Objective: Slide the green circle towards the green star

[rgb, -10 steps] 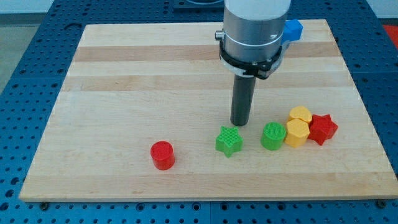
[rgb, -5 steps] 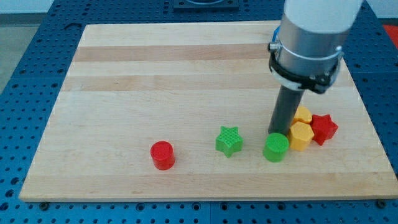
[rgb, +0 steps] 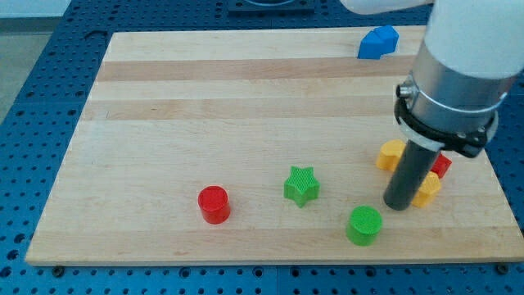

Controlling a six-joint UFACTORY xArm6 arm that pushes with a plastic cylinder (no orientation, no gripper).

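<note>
green circle (rgb: 364, 225) sits near the board's bottom edge, right of the green star (rgb: 301, 186); my tip (rgb: 397, 205), a bare rod holding nothing, stands just up-right of it.

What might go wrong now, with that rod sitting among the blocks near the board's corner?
My tip is crowded against the yellow blocks and a red block, so moving off may scatter them.

The green circle lies near the board's bottom edge, below and to the right of the green star; a badly angled push could send it over that edge.

A strong push could also knock the star away.
</note>
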